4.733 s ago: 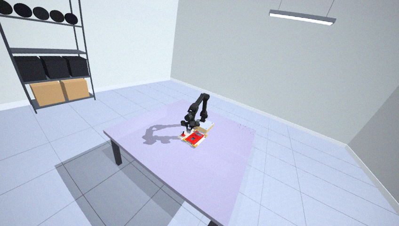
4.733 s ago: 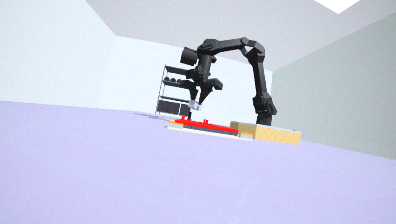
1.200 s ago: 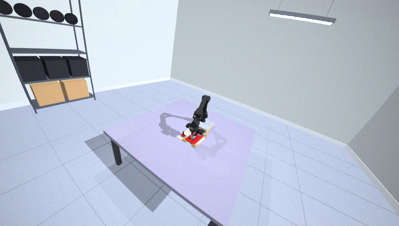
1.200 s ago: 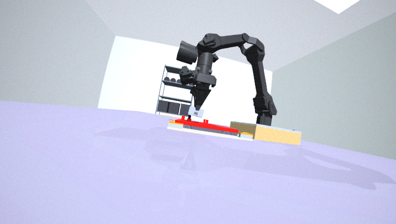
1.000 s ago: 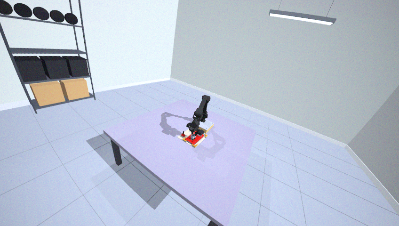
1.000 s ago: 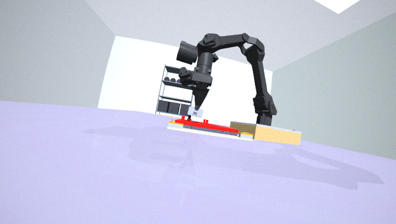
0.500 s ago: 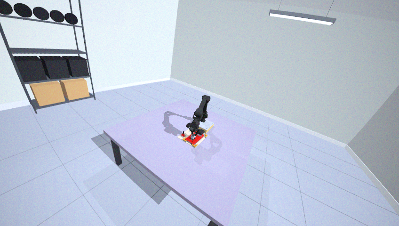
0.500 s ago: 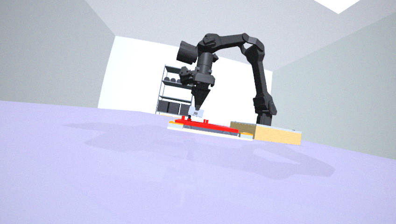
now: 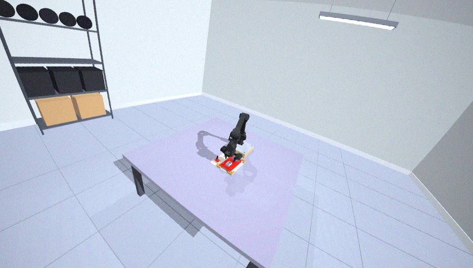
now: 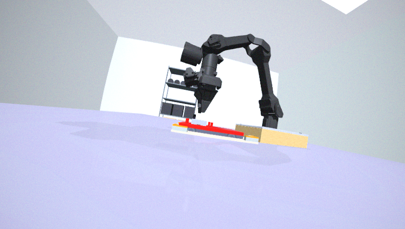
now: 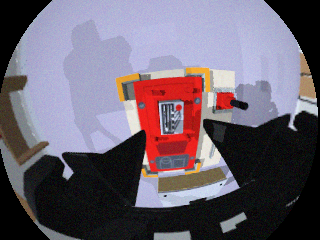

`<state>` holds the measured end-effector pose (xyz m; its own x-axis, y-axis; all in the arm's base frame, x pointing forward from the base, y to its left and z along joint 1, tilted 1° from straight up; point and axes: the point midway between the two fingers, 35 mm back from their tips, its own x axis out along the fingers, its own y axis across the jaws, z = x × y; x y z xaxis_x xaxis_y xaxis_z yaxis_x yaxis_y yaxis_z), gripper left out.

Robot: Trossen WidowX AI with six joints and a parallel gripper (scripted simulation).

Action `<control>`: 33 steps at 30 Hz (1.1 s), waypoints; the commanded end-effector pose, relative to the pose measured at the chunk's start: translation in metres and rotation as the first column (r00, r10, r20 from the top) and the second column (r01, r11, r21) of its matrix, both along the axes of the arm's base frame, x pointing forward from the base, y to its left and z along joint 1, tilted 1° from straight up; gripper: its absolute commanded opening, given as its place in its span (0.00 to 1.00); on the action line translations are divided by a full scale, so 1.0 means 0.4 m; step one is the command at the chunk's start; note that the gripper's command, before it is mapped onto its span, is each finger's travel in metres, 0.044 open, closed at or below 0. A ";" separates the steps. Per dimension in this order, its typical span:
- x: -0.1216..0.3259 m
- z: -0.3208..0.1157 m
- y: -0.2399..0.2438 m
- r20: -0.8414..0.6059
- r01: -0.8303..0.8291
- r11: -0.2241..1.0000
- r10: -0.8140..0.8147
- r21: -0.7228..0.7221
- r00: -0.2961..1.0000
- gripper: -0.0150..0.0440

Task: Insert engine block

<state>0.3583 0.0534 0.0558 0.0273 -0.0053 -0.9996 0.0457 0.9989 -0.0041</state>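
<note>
The grey engine block [image 9: 228,163] [image 10: 198,122] [image 11: 171,117] sits upright at the opening in the red car body [image 10: 221,130] [image 11: 190,122]. In the wrist view its long dark slots are on the left and its red dot is at the upper right. In the exterior view its top stands above the body, between the red posts; its depth in the opening cannot be told. My gripper [image 10: 200,111] [image 11: 174,128] is open and empty, its fingertips above the block with a gap between. The rib cannot be made out.
The car body is on a cream base plate [image 10: 216,138] with orange-topped corner pieces [image 11: 123,90]. A small red piece [image 11: 223,101] with a black peg [image 11: 239,104] stands beside it. A tan box [image 9: 246,149] [image 10: 284,138] with a pale top is near the arm's base.
</note>
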 end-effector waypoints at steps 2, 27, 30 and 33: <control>0.000 0.000 0.000 0.000 0.006 1.000 -0.006 0.000 1.000 1.00; 0.004 -0.029 -0.002 -0.005 -0.024 1.000 0.024 0.003 1.000 1.00; 0.004 -0.029 -0.002 -0.005 -0.024 1.000 0.024 0.003 1.000 1.00; 0.004 -0.029 -0.002 -0.005 -0.024 1.000 0.024 0.003 1.000 1.00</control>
<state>0.3611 0.0524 0.0479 0.0329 -0.0048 -0.9994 0.0269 0.9996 -0.0039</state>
